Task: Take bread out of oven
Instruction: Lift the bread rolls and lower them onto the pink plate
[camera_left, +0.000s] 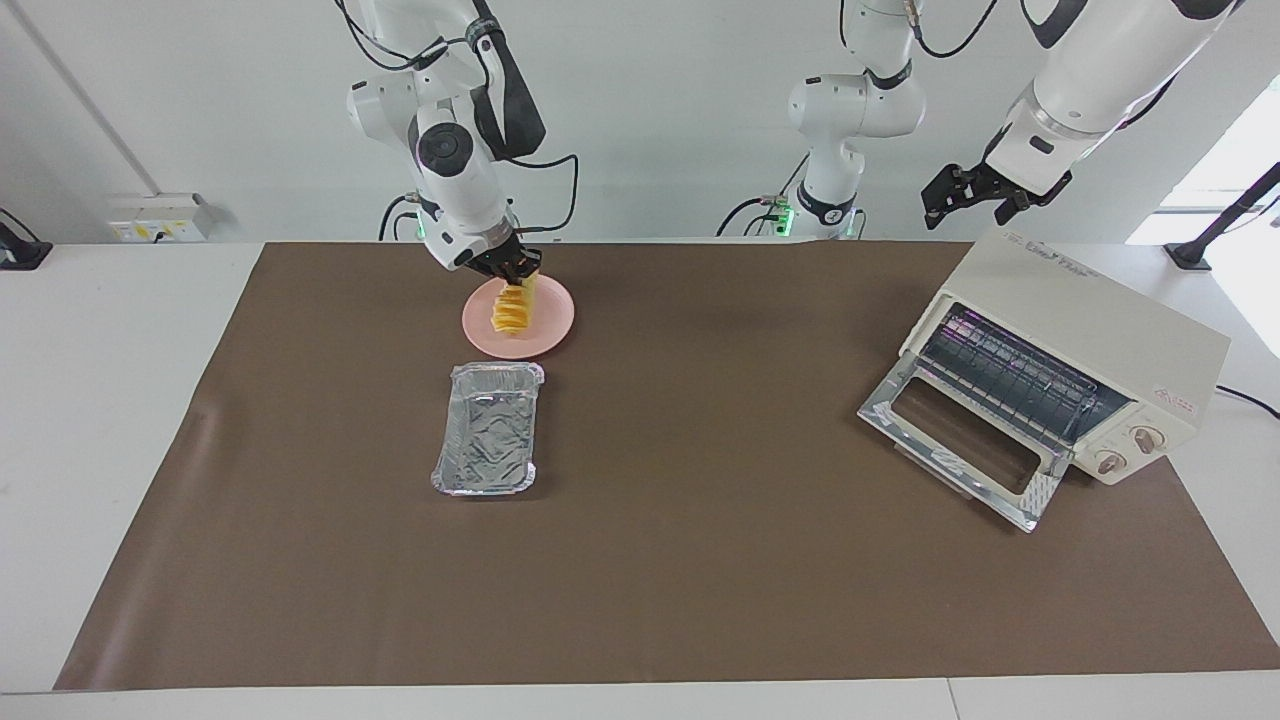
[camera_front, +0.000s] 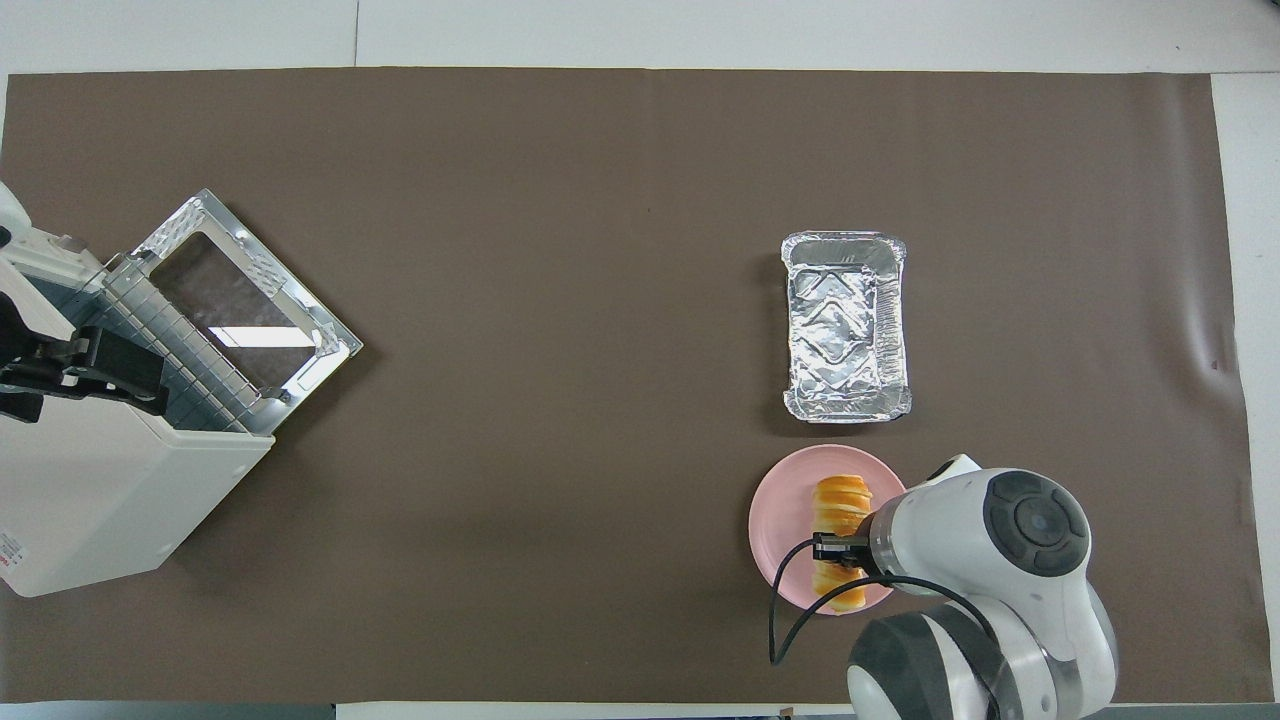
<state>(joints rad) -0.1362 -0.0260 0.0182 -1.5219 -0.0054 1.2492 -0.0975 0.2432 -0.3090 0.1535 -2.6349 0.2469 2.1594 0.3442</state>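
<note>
The bread (camera_left: 511, 308), a ridged yellow-orange loaf, hangs tilted over the round pink plate (camera_left: 555, 315), with my right gripper (camera_left: 517, 270) shut across its middle. Whether its lower end touches the plate I cannot tell. In the overhead view the bread (camera_front: 840, 498) lies across the plate (camera_front: 775, 520), partly under the right gripper (camera_front: 836, 549). The cream-white oven (camera_left: 1090, 330) stands at the left arm's end of the table, its glass door (camera_left: 960, 440) dropped open and its wire rack (camera_left: 1010, 375) bare. My left gripper (camera_left: 967, 212) waits open above the oven's top.
A crinkled silver foil tray (camera_left: 487, 442) lies on the brown mat just farther from the robots than the plate, with nothing in it. In the overhead view the tray (camera_front: 846, 325) is close to the plate's rim. The mat's edge (camera_left: 640, 680) runs along the table.
</note>
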